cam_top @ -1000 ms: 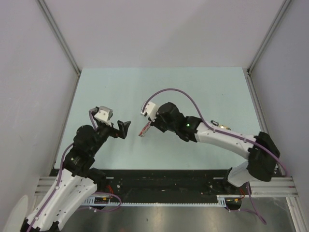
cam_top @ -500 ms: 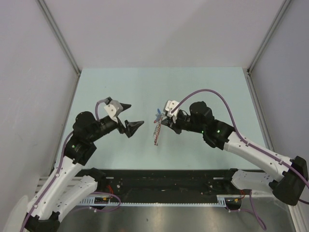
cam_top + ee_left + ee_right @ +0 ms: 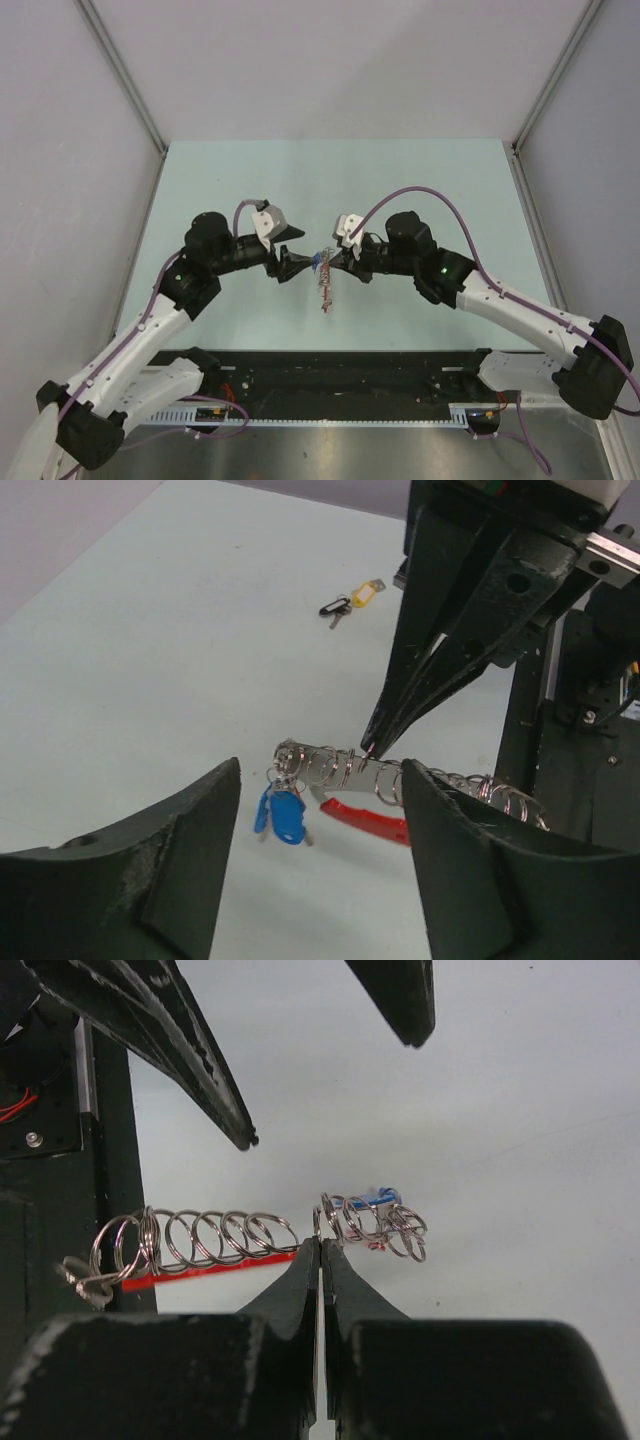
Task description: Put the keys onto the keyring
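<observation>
The left gripper (image 3: 303, 250) is seen wide open, its fingers (image 3: 170, 860) spread to either side of the keyring (image 3: 325, 283), with nothing clamped. The keyring, a string of metal rings with a red piece (image 3: 365, 818), is held up off the table (image 3: 230, 180) between the two arms, and a blue key (image 3: 283, 813) is hung near one end. The right gripper (image 3: 323, 262) is pinched shut on the rings near their middle. A yellow key (image 3: 368, 592) and a dark key (image 3: 333, 608) are seen lying together on the table, well apart from the keyring
</observation>
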Controlling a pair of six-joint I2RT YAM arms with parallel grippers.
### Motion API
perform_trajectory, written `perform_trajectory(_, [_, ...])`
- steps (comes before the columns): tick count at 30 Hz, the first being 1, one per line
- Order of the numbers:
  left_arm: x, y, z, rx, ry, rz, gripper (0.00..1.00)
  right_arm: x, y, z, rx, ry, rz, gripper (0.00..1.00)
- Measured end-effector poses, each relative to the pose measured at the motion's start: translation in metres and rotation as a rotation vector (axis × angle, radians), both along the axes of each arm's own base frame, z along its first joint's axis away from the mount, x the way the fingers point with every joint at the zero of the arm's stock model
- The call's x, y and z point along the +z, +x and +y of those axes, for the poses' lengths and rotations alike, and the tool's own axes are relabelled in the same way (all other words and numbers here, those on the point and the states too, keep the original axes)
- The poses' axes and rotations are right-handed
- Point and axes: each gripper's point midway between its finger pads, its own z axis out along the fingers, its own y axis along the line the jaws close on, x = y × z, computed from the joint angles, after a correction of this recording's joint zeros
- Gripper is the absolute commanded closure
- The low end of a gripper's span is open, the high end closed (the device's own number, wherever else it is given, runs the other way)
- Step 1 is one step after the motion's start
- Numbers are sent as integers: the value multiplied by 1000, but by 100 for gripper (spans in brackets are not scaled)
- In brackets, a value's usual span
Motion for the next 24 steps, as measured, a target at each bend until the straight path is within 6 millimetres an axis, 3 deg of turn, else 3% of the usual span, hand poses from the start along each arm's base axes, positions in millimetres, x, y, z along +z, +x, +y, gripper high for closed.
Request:
perform_trajectory(13, [-22,-7,-15,-70,49,3,79,-1,-1,4,23,10,3,100])
perform_trajectory(24, [-31,-16,-22,-120,66,16,83,-5,-1,3,25,7,9,100])
